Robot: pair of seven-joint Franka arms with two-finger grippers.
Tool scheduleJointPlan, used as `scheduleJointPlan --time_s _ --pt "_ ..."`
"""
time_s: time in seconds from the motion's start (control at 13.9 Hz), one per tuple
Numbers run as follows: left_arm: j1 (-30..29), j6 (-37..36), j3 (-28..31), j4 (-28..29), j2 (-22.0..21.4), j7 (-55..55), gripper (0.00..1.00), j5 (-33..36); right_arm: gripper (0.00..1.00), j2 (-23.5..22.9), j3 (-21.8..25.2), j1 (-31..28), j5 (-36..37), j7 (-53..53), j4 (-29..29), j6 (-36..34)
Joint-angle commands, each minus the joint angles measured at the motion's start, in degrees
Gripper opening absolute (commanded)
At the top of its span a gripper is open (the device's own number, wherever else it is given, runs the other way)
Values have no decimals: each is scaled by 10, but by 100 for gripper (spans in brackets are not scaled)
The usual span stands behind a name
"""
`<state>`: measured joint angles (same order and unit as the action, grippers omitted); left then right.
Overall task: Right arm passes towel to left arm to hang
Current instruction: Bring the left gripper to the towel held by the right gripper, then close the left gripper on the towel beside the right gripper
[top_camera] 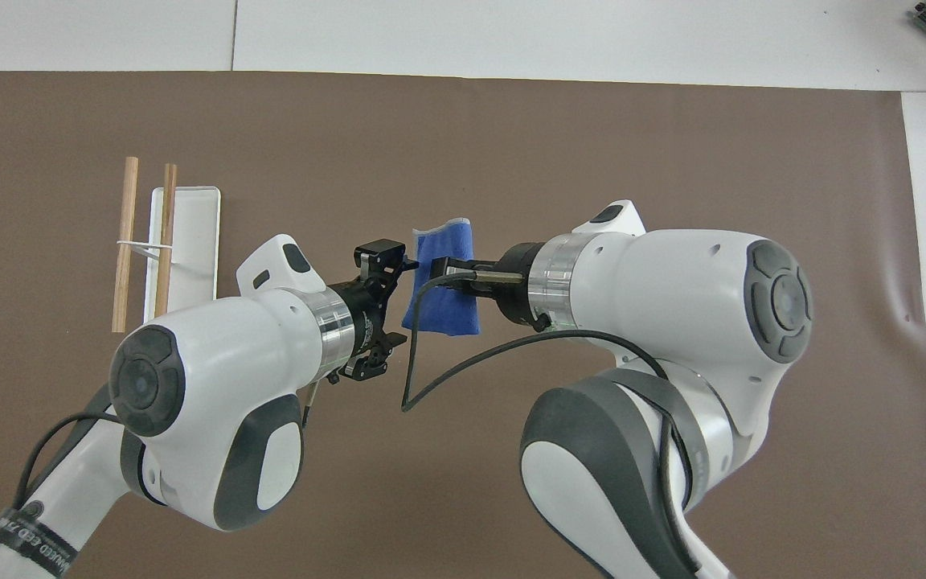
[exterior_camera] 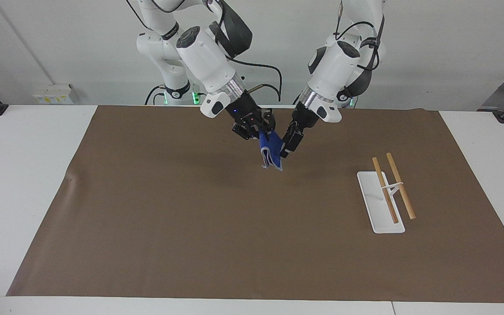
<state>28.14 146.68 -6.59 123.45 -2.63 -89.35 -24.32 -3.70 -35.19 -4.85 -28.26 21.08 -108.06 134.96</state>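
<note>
The towel is gripped by the right gripper, whose fingers are clamped on its upper edge. The cloth is held up in the air over the middle of the brown mat, and it hangs folded below the fingertips, its pale edging seen at the lower end. In the overhead view the towel is seen as a blue sheet just in front of the right gripper, with a thin black cable looped under the wrist.

The left gripper is held beside the towel, on the side toward the left arm's end of the table, with its fingers spread apart and nothing clasped between them. In the facing view its tip is seen right against the cloth's edge; whether the cloth is actually touched cannot be told. In the overhead view the left gripper is pointed at the towel's side edge, one finger above and one below the cloth's lower corner.

A white rack with two wooden rods is set on the mat well apart from both grippers, toward the left arm's end of the table. In the overhead view the rack is seen beside the left arm's wrist.
</note>
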Motion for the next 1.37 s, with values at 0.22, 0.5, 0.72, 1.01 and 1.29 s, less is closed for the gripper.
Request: scheduleJointPlan --time_s 0.22,0.5,0.72,1.01,1.29 --pt "13 30 8 18 -11 -13 100 -13 0 5 -3 -8 -17 -10 0 -7" --pt "24 90 9 15 -3 -22 100 -37 0 5 -3 -8 -17 -12 0 -8" --pt "21 115 9 11 5 -21 100 -42 0 5 -3 -8 -17 -13 0 -8" --pt "23 106 10 15 3 -13 100 -42 0 5 -3 -9 -17 -14 0 -7" --pt "24 94 9 21 3 7 91 -42 0 5 -3 -9 -17 -15 0 -7"
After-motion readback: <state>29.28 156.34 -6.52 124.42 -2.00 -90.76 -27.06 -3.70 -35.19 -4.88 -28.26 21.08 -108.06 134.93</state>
